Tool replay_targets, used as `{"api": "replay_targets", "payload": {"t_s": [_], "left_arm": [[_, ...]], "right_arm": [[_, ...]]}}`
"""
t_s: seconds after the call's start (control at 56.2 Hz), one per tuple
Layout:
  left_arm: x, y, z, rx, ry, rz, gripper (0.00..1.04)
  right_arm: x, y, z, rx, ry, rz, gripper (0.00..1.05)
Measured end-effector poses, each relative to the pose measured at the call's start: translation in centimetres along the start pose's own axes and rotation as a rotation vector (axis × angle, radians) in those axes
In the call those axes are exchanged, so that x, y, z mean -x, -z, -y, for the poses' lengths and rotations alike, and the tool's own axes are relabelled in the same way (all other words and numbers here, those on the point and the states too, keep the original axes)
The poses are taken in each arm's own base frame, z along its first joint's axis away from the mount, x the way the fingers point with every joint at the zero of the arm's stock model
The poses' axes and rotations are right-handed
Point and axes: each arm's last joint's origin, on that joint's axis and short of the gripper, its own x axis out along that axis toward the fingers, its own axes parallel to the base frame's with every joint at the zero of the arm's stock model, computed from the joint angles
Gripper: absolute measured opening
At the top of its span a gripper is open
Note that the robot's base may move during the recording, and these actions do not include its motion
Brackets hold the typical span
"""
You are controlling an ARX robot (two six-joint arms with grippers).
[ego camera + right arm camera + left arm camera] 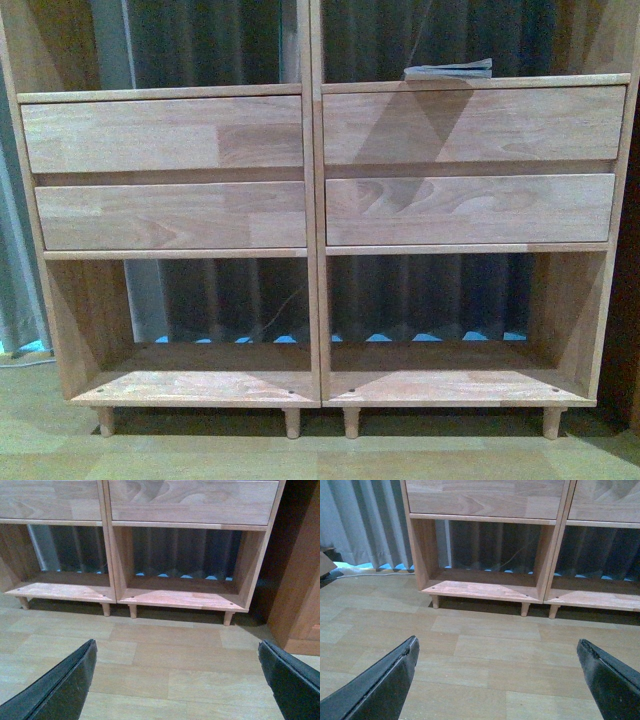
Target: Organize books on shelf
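The shelf (pixel 315 215) is a light-wood unit with two bays, each with two plain drawer fronts and an open bottom compartment on peg legs. A thin greyish book (pixel 450 70) lies flat on the board above the right bay's upper drawer. Neither gripper shows in the front view. My left gripper (pixel 497 647) is open and empty, low over the wood floor in front of the left bay (pixel 482 587). My right gripper (pixel 177 647) is open and empty, low over the floor in front of the right bay (pixel 185 597).
Grey curtains (pixel 210 45) hang behind the shelf and show through its open compartments. A cable (pixel 380 572) lies on the floor by the curtain at the left. A darker wooden cabinet (pixel 300 595) stands right of the shelf. Pale plank floor (pixel 485 650) lies before the shelf.
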Motion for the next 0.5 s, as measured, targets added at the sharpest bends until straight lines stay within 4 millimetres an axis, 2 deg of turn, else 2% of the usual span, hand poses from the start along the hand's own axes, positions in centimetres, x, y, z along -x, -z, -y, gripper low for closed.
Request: {"api": "replay_targets", "payload": {"t_s": [0.498], "left_arm": [[0.00,0.00,0.00,0.000,0.000,0.000,0.97]], "right_arm": [[0.00,0.00,0.00,0.000,0.000,0.000,0.98]]}}
